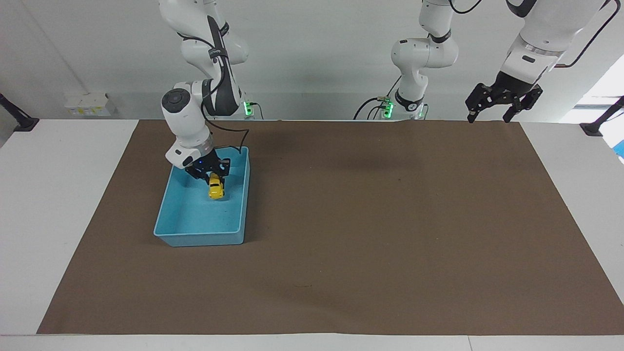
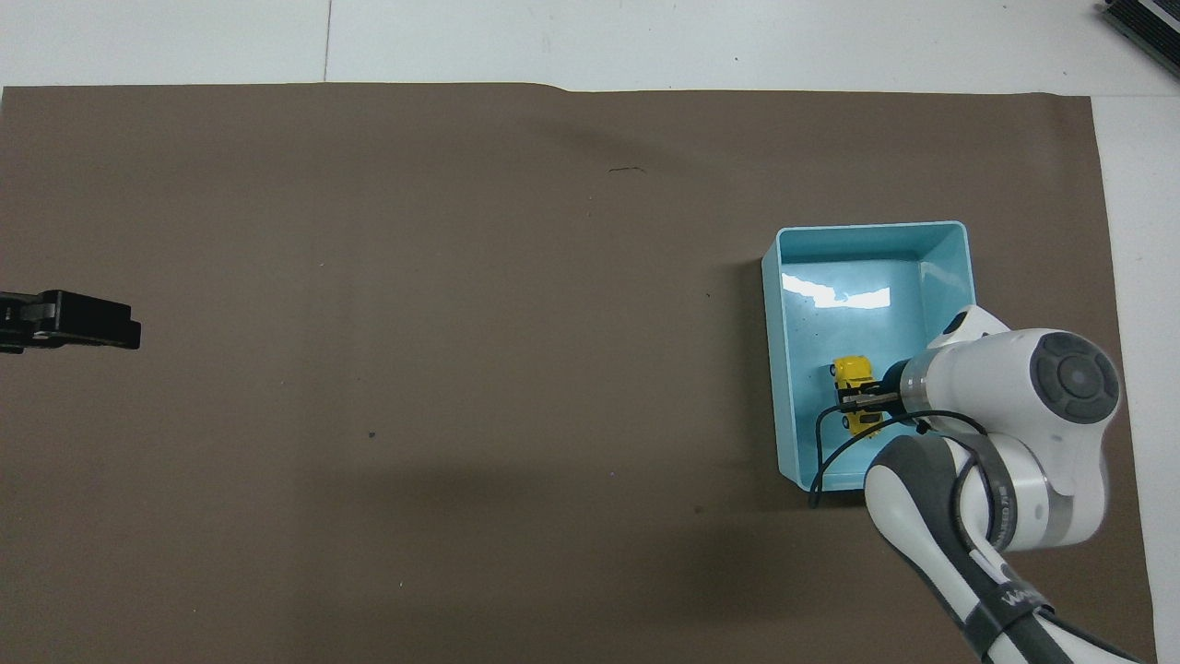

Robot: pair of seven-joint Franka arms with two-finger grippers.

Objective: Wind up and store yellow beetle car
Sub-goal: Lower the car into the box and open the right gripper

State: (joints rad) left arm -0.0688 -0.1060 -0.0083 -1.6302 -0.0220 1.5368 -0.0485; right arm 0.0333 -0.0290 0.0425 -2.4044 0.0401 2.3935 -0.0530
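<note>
The yellow beetle car is held level inside the blue bin, low down and close to the bin's wall on the table-middle side. My right gripper is shut on the car from above, reaching down into the bin. Whether the car touches the bin's floor I cannot tell. My left gripper waits open and raised over the middle of the mat's edge at the left arm's end, holding nothing.
A brown mat covers most of the white table. The bin stands toward the right arm's end of it. A black cable from the right wrist loops over the bin's near rim.
</note>
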